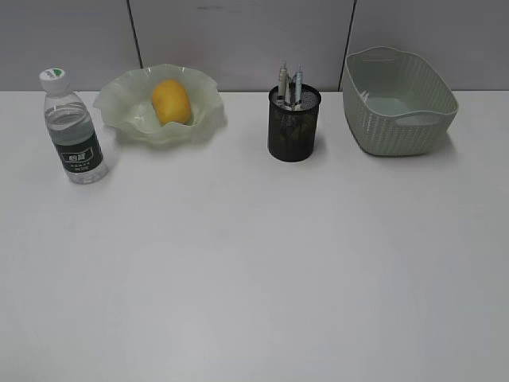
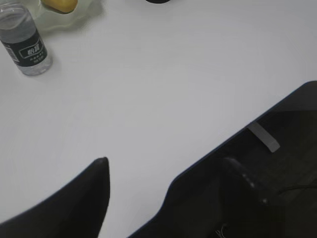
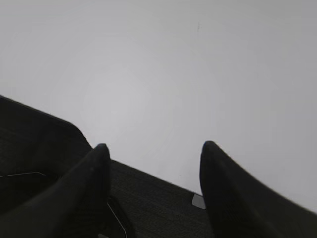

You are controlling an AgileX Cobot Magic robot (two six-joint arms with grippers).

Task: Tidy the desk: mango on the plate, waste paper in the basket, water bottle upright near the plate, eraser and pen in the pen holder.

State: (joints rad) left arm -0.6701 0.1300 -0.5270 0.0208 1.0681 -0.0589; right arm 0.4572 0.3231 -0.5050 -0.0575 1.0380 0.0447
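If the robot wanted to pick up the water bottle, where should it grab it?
Probably around the middle, on the dark green label of the water bottle. It stands upright, so coming in from the side, jaws level, should work. Its left side faces bare desk; the plate sits just behind, so approach from the front.

Right tool (image 3: pixel 153 153): two black tapered fingers. Left tool (image 2: pixel 136 168): matte black, two fingers visible, perhaps blurred.
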